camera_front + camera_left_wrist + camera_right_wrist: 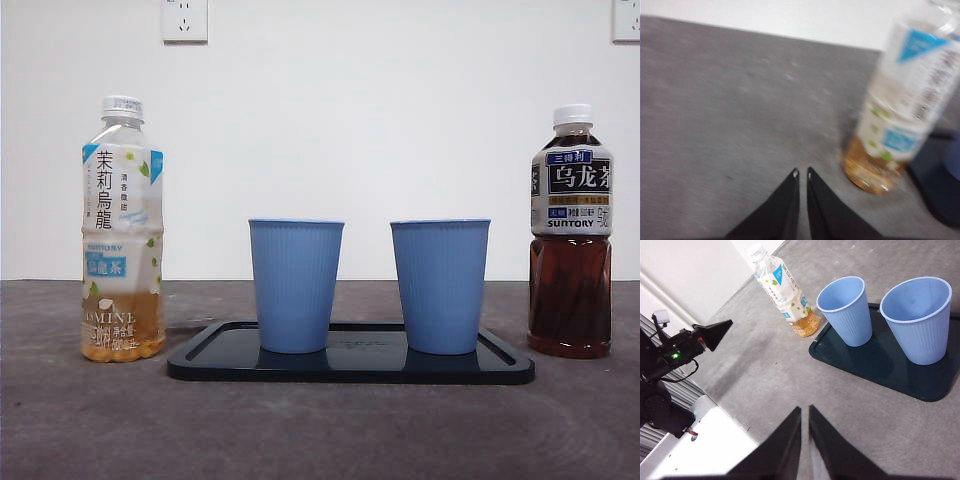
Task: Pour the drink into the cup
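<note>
We see 2 blue cups (296,285) on the black tray (350,368), flanked by the jasmine tea bottle (122,230) and the dark tea bottle (570,235), both capped. Left gripper (802,173) and right gripper (805,409) are clenched, empty. A careless grab could topple the mostly empty jasmine tea bottle. Only the front view shows the dark tea bottle.

Even lighting; blurred left wrist view.

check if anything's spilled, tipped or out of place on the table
Nothing stands out: both blue cups stand upright on the black tray, and both capped bottles stand upright beside it, with no spill visible.
</note>
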Robot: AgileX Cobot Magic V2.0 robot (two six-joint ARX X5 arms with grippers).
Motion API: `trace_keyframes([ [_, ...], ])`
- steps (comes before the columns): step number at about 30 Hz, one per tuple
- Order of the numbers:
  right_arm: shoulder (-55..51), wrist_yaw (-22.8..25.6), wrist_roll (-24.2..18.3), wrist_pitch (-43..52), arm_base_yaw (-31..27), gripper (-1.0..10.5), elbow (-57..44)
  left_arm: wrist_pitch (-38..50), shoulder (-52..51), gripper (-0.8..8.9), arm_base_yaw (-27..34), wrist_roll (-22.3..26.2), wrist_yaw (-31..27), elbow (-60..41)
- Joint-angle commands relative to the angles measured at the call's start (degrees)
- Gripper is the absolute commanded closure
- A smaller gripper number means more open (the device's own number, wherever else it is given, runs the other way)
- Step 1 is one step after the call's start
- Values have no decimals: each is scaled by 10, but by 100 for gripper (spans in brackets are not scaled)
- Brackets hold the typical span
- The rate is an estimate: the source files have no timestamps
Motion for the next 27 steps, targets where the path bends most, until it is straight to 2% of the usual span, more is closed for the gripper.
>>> trace_keyframes([
  [1,0,-2,2,4,3,925,8,-3,-22,789,1,3,-23,-12],
  [4,0,-2,2,4,3,925,8,-5,-21,789,1,7,-38,-12],
  [27,0,-2,2,4,3,925,8,-3,-21,789,1,9,-38,-12],
])
